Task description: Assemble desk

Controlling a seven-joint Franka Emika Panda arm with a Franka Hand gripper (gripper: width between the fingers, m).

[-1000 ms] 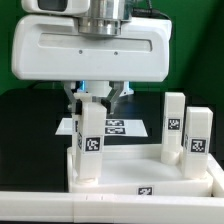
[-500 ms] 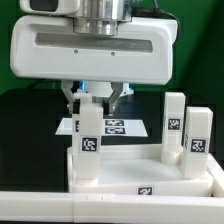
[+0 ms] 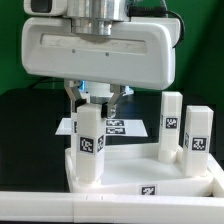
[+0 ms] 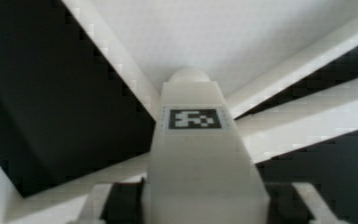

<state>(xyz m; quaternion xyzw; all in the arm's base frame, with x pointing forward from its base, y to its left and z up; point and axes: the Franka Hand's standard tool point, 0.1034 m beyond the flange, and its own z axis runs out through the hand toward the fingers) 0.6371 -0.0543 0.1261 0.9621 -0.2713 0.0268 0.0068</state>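
Rimmed white tabletop [image 3: 190, 178] flat on the black table, rim up. 3 legs upright on it: 1 [image 3: 90, 145] at the corner on the exterior view's left, pinched near its top by the gripper [image 3: 95, 99]; 2 legs [image 3: 171, 125] [image 3: 197, 138] standing side by side at the exterior view's right. Marker board [image 3: 122, 127] behind.

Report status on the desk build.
Gripper shut on leg, upright at tabletop corner. Two legs already standing. Nothing in the way.

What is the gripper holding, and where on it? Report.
A leg, pinched at its top end by the gripper, standing upright in the tabletop's corner on the exterior view's left.
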